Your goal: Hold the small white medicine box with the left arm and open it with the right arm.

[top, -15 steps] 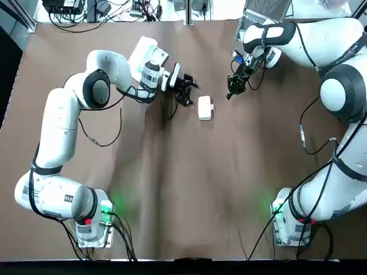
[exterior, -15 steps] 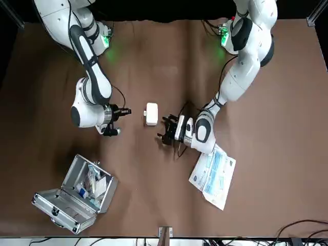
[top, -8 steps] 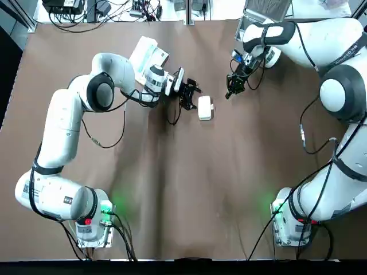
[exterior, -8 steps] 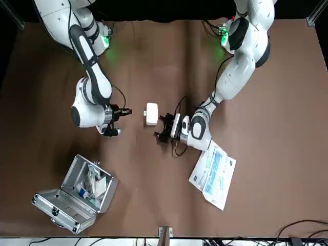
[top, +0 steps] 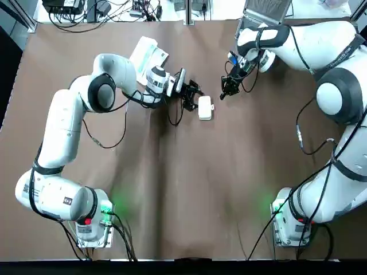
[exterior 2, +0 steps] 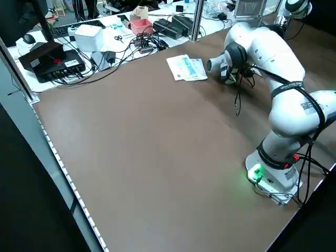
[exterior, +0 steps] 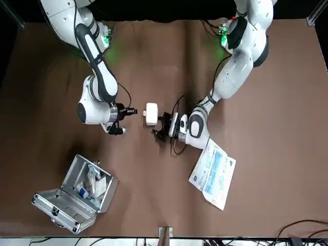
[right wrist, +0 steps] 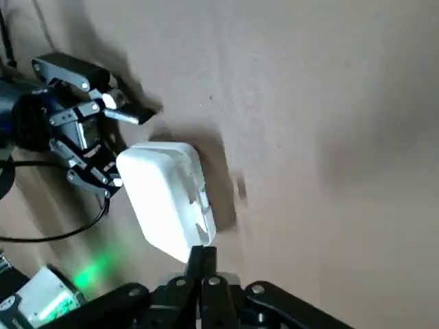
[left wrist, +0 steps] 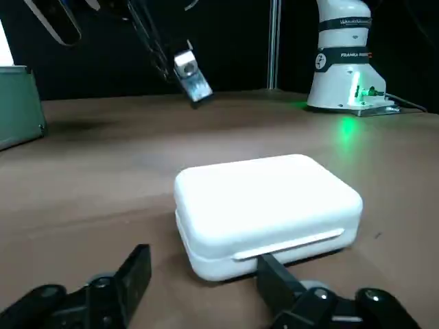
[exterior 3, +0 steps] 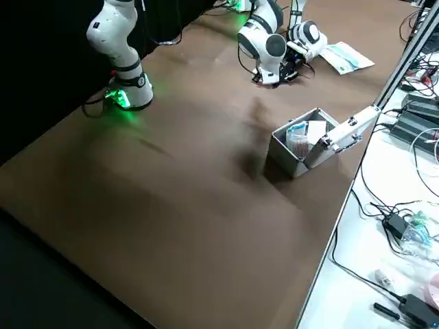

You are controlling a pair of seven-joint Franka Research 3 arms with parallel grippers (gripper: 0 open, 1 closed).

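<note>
Lost behind the left arm (exterior 2: 247, 50) wrist in the left side view: the small white medicine box (top: 205, 107). Cropped by the left wrist view's edge: finger bases of the left end effector (left wrist: 202, 260). Too small to read: print on the packaged face masks; case (exterior: 56, 210) contents, possibly packets.
</note>
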